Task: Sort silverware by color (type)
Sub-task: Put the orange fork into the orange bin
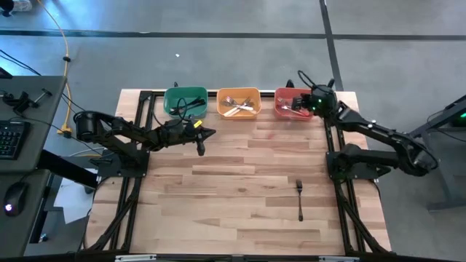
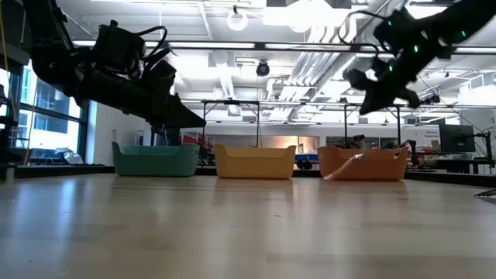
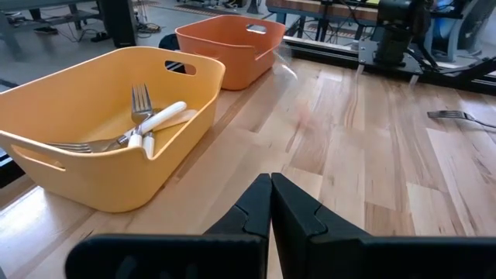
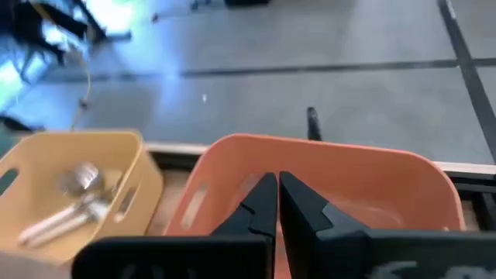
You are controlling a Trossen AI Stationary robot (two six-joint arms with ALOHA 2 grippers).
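I see three rectangular plastic bins in a row along the far edge of the pale wooden plank surface (image 1: 240,175): a green bin (image 1: 185,100) on the left, an orange-yellow bin (image 1: 238,102) in the middle and a red bin (image 1: 293,103) on the right. The green bin holds black-handled utensils (image 1: 188,106), the orange-yellow bin holds white-handled forks (image 3: 147,124), and the red bin holds a few pieces (image 1: 288,108) whose handle colour I cannot tell.

One black-handled fork (image 1: 299,199) lies alone on the surface toward the near right, tines pointing far, well apart from the bins.

My left gripper (image 1: 206,134) hangs above the surface just near of the gap between the green and orange-yellow bins, its fingers (image 3: 260,203) clenched together with nothing between them. My right gripper (image 4: 271,198) hovers over the red bin, its fingers also pressed together and empty.
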